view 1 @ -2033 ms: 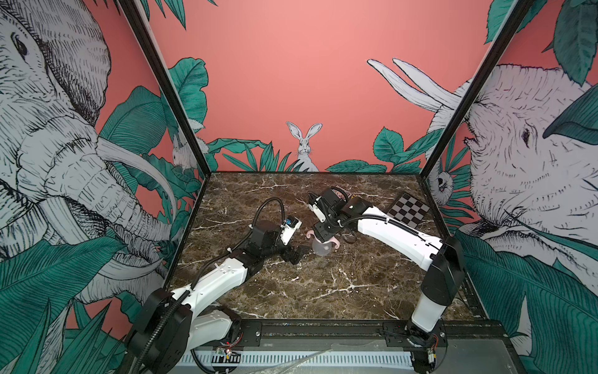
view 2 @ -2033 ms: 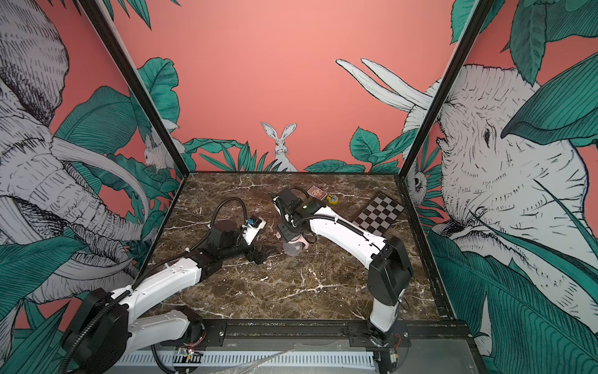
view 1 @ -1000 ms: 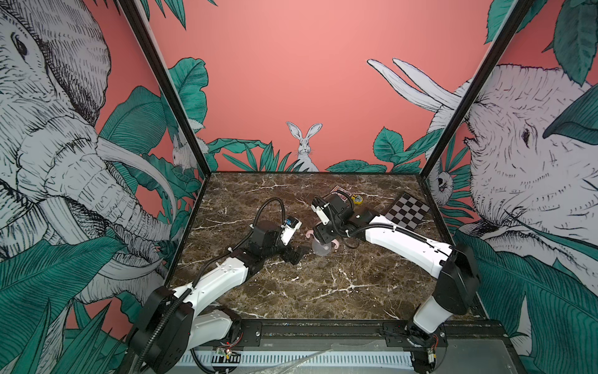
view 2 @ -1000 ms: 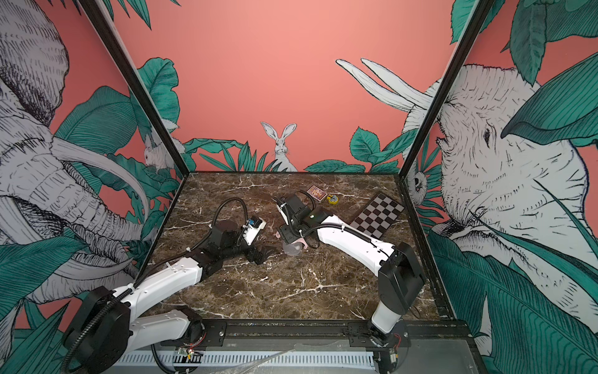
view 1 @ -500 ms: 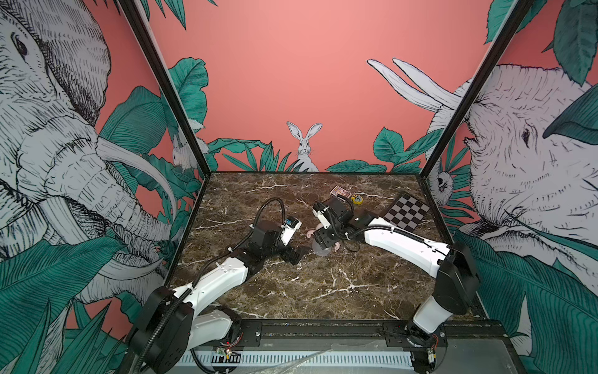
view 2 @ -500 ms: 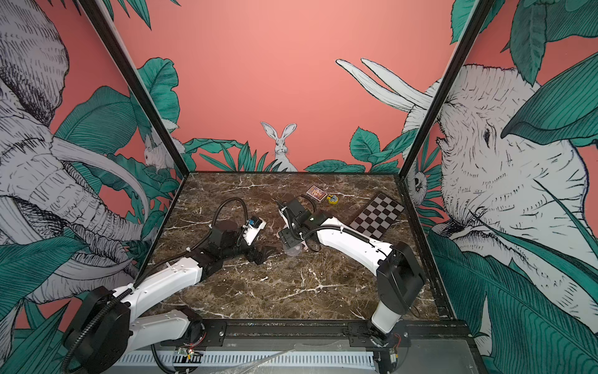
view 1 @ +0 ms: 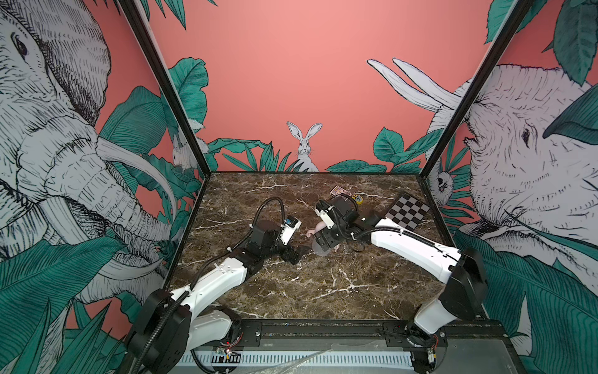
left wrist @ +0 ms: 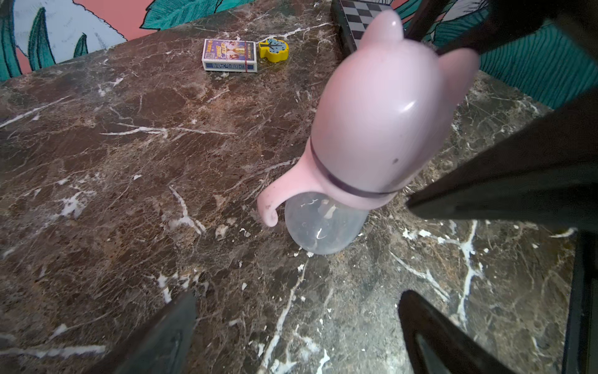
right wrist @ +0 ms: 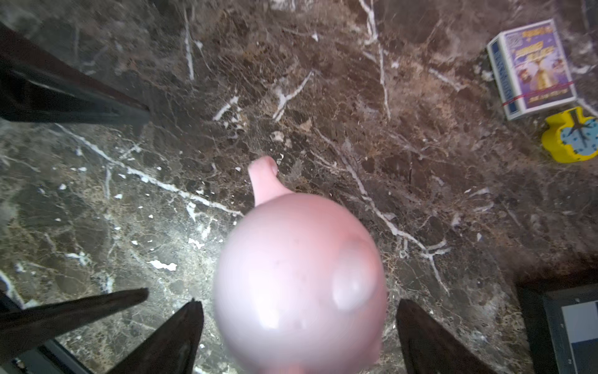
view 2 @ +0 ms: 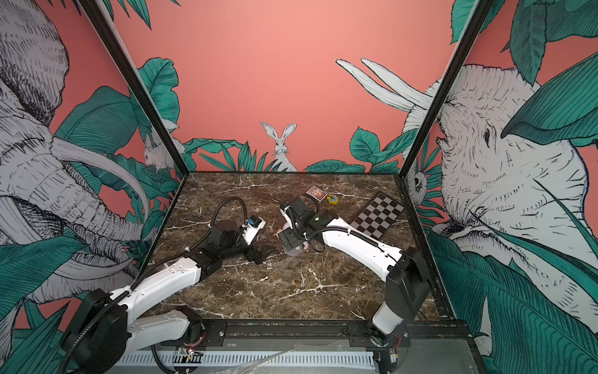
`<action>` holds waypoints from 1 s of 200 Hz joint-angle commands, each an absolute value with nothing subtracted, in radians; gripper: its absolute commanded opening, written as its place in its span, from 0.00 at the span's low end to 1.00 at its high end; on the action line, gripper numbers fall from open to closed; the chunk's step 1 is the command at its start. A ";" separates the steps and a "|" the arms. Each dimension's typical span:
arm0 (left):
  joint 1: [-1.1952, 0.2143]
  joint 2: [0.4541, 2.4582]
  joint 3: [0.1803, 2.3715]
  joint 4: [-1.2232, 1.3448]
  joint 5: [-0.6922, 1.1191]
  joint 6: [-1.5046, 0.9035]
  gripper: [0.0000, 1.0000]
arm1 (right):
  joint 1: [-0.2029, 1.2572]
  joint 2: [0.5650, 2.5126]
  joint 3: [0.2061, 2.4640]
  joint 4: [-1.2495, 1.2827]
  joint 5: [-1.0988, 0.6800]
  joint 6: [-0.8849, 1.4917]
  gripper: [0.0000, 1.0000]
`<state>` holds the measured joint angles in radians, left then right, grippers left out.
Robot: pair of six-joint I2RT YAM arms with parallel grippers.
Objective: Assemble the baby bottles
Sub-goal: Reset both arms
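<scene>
Since the baby bottle [view 1: 321, 250] is stood upright on its clear base near the middle of the marble table [view 1: 323, 291], its top is left free to be worked on from above. The pink dome cap [left wrist: 382, 129] is seen seated on the collar ring [left wrist: 310, 181], one handle curling downward, so assembly is judged all but complete. The right gripper [right wrist: 296, 302] is poised directly over the cap. Its jaws are spread to either side, with a sliver of table showing between each finger and the dome. Nothing is gripped, which suits a cap already seated. The left gripper [left wrist: 297, 296] is held low, just left of the bottle, with its jaws wide and empty, probably so that the clear body can be steadied if needed. The card box [left wrist: 229, 60], yellow toy clock [left wrist: 275, 50] and checkered board [view 1: 409, 213] are kept behind the bottle and to its right.
</scene>
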<state>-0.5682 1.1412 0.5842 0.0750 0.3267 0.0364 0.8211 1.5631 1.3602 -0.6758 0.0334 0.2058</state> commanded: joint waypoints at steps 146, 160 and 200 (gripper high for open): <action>-0.123 1.167 0.497 0.293 -0.028 0.112 0.99 | 0.239 1.131 0.730 -0.051 0.179 0.006 0.99; -0.123 1.150 0.422 0.392 -0.049 0.149 0.99 | 0.190 1.113 0.647 0.047 0.197 0.003 1.00; -0.107 1.251 0.338 0.626 -0.075 0.165 0.99 | 0.107 1.107 0.480 0.299 0.195 -0.046 1.00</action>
